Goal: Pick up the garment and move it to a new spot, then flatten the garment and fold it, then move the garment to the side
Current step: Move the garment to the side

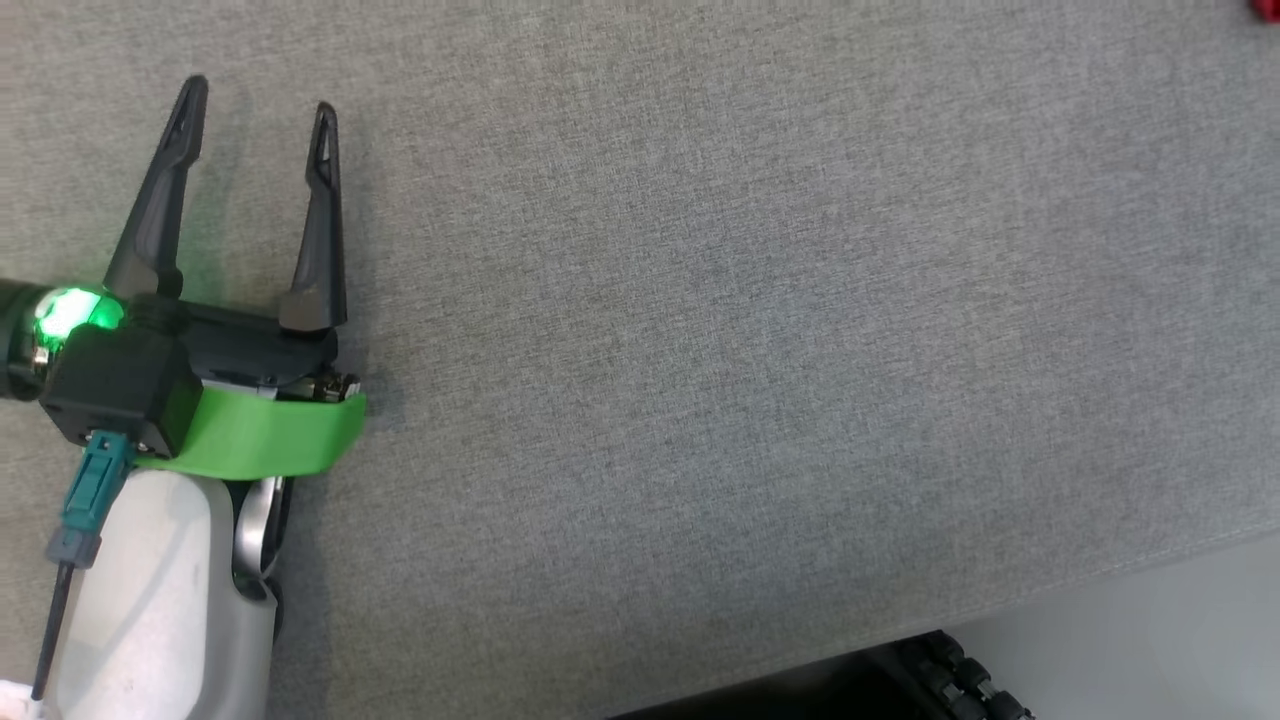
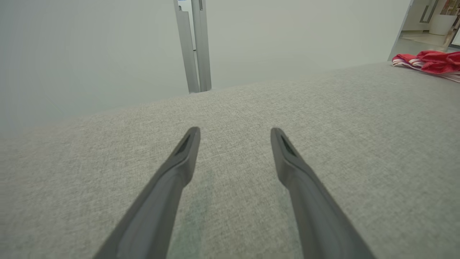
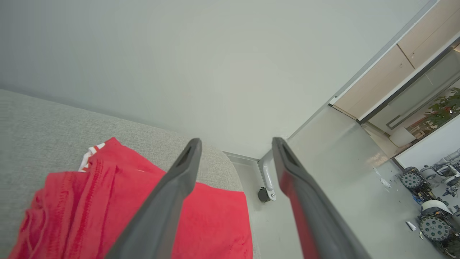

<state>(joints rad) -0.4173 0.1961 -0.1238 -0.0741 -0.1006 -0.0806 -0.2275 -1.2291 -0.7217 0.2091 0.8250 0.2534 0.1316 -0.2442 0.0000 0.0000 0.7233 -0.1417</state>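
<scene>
Left gripper (image 1: 257,108) at the left over the grey fabric surface (image 1: 760,300): fingers spread wide, nothing between them, green band (image 1: 270,440) at the wrist. Well off to its right, the red garment (image 2: 431,61) with white trim, bunched in a low heap near the surface's far edge. Right gripper (image 3: 237,142) hangs just over the garment at the surface's corner, fingers parted, released, gripping nothing. Red glare shows on one finger's inner face.

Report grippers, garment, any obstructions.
Left gripper open over surface. Right gripper open over garment, holding nothing. Garment lies at surface edge. Nothing in the way.
</scene>
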